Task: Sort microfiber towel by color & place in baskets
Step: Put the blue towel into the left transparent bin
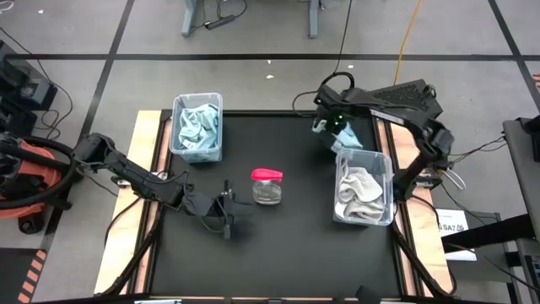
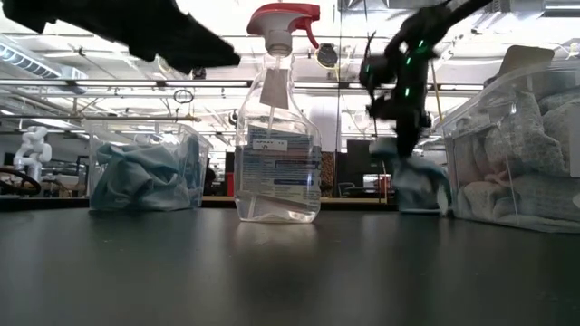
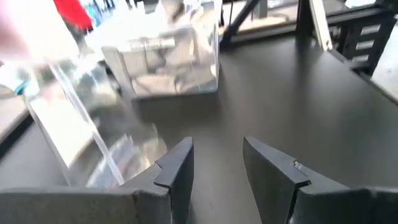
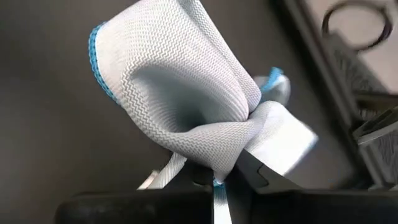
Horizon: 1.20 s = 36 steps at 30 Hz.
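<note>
We see the right gripper [image 1: 337, 128] raised above the far right part of the black table [image 1: 278, 245], its fingers pinched tight on a light blue microfiber towel [image 4: 186, 106]; in the right wrist view the cloth bunches upward from between the two dark fingers, showing a zigzag weave and a brighter blue stitched hem. In the low view the towel [image 2: 419, 186] hangs beneath this gripper, its lower edge at or close to the table surface; we cannot tell whether it touches. Just nearer than this gripper, on the same side, stands the right basket [image 1: 364, 187], a clear tub holding grey-white towels [image 1: 361, 191]. Well away from the right gripper, at the far left of the table, stands the left basket [image 1: 197, 127], filled with crumpled blue towels [image 1: 196, 127]. The left gripper [image 1: 228, 218] hovers over the near left part of the table with nothing held; in the left wrist view its fingers [image 3: 177, 168] stand parted over bare table. Just beside this gripper, toward the centre of the table, stands a clear spray bottle [image 1: 267, 186] with a pink-red trigger head, upright between the two baskets and apart from both. The right basket lies beyond the left gripper's fingertips, across the table.
</note>
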Tool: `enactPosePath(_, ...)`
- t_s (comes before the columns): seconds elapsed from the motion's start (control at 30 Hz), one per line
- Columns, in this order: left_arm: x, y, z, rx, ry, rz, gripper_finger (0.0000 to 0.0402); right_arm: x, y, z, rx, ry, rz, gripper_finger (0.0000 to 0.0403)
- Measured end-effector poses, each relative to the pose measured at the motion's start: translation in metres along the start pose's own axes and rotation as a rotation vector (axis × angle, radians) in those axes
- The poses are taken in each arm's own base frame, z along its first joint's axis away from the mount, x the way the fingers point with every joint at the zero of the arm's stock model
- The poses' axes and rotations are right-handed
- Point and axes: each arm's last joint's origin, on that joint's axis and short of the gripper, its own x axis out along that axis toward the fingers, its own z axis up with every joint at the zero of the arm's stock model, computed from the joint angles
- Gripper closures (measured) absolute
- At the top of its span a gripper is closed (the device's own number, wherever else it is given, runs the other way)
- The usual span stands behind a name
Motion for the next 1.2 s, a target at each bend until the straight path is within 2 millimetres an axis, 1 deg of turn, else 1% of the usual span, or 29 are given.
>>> enactPosePath(0.13,0.000,0.001,0.008,0.041,-0.077,0.013,0.0255,-0.042,0.010,-0.012,-0.026,-0.150,0.037,0.0400)
enactPosePath(0.3,-0.003,0.003,0.021,0.083,-0.136,0.023,0.0255,-0.087,0.021,-0.030,-0.055,-0.333,0.058,0.0400)
enactPosePath(0.4,-0.007,0.003,0.029,0.101,-0.167,0.022,0.0255,-0.110,0.029,-0.042,-0.084,-0.434,0.074,0.0401)
enactPosePath(0.53,-0.014,0.002,0.040,0.121,-0.245,-0.010,0.0255,-0.136,0.039,-0.056,-0.130,-0.576,0.147,0.0401)
enactPosePath(0.77,-0.022,0.000,0.055,0.181,-0.403,0.008,0.0255,-0.169,0.058,-0.073,-0.219,-0.783,0.259,0.0401)
enactPosePath(0.93,-0.023,0.004,0.062,0.217,-0.442,0.067,0.0249,-0.186,0.072,-0.080,-0.298,-0.905,0.318,0.0401)
enactPosePath(1.0,-0.023,0.006,0.069,0.223,-0.457,0.090,0.0234,-0.191,0.078,-0.080,-0.328,-0.953,0.348,0.0401)
enactPosePath(1.07,-0.023,0.009,0.076,0.231,-0.472,0.113,0.0212,-0.196,0.083,-0.080,-0.350,-0.995,0.366,0.0401)
enactPosePath(1.2,-0.022,0.018,0.087,0.223,-0.492,0.154,0.0151,-0.207,0.093,-0.081,-0.416,-1.073,0.389,0.0401)
